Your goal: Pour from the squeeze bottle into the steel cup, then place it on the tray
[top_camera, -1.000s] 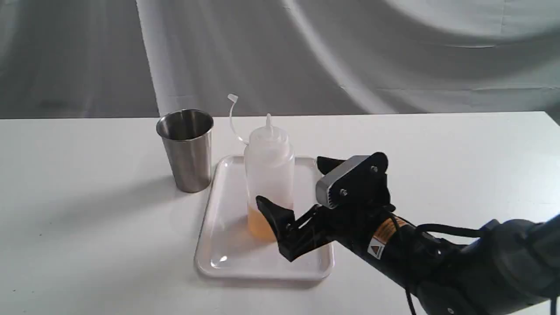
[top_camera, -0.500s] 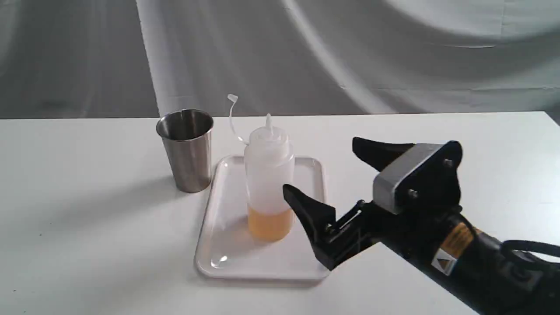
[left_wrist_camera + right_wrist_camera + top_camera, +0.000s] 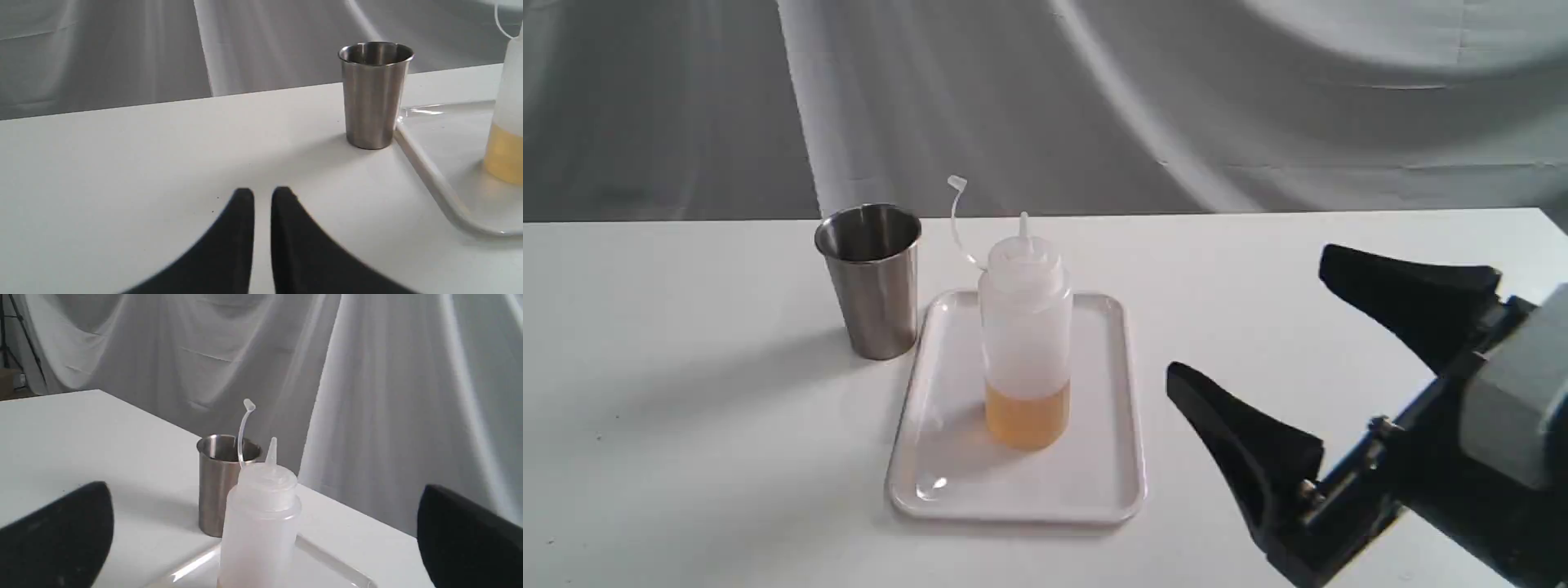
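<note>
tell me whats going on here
Nothing is being held. The squeeze bottle stands upright on the white tray, amber liquid in its lower part, nozzle uncapped. The right gripper is open and empty, off to the tray's right. The steel cup stands on the table by the tray's far left corner. The left gripper is shut, touching nothing.

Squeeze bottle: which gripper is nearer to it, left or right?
Right, most likely. The right gripper stands open just off the tray's right edge, facing the squeeze bottle. The left gripper is low over the table on the steel cup's side, outside the exterior view.
</note>
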You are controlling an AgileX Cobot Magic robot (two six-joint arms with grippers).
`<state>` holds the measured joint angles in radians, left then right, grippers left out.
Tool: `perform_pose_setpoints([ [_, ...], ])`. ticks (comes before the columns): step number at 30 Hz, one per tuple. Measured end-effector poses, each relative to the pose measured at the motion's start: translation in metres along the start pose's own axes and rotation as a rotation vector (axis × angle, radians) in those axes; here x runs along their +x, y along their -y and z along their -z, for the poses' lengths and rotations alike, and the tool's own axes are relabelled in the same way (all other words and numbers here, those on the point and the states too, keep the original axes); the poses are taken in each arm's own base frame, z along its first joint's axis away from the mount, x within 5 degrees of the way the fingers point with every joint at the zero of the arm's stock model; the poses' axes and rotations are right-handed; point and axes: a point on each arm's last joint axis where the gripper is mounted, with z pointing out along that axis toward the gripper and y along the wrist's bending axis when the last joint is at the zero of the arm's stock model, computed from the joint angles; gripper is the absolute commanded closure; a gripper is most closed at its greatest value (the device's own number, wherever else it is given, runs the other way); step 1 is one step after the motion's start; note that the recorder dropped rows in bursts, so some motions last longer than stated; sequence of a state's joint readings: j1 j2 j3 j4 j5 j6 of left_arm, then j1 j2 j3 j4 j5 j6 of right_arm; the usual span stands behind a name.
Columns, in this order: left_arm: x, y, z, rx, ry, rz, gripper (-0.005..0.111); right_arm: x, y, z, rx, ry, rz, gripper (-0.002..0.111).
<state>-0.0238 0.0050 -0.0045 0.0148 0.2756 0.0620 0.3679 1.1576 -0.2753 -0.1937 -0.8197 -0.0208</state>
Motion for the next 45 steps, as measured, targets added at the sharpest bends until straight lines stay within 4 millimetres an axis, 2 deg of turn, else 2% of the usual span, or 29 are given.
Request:
perform_pose_setpoints([
  [7, 0.000, 0.000, 0.000, 0.000, 0.000, 0.000, 0.098, -0.009, -0.003, 0.037, 0.015, 0.043, -0.124, 0.006],
  [10, 0.000, 0.000, 0.000, 0.000, 0.000, 0.000, 0.098, -0.011, -0.004, 0.051, 0.019, -0.013, -0.109, 0.019],
  [13, 0.000, 0.000, 0.000, 0.000, 0.000, 0.000, 0.098, -0.013, -0.003, 0.066, 0.041, -0.051, -0.100, 0.043],
  [19, 0.000, 0.000, 0.000, 0.000, 0.000, 0.000, 0.098, -0.025, -0.002, 0.091, 0.078, 0.005, -0.092, 0.103],
  [20, 0.000, 0.000, 0.000, 0.000, 0.000, 0.000, 0.098, -0.026, -0.002, 0.095, 0.084, 0.004, -0.097, 0.108],
  [26, 0.000, 0.000, 0.000, 0.000, 0.000, 0.000, 0.098, -0.023, -0.001, 0.112, 0.121, -0.044, -0.115, 0.108],
  [36, 0.000, 0.000, 0.000, 0.000, 0.000, 0.000, 0.098, -0.028, -0.001, 0.128, 0.141, 0.016, -0.119, 0.108],
  [41, 0.000, 0.000, 0.000, 0.000, 0.000, 0.000, 0.098, -0.020, -0.001, 0.129, 0.153, -0.070, -0.132, 0.108],
  [45, 0.000, 0.000, 0.000, 0.000, 0.000, 0.000, 0.098, -0.011, -0.002, 0.130, 0.159, -0.169, -0.214, 0.108],
])
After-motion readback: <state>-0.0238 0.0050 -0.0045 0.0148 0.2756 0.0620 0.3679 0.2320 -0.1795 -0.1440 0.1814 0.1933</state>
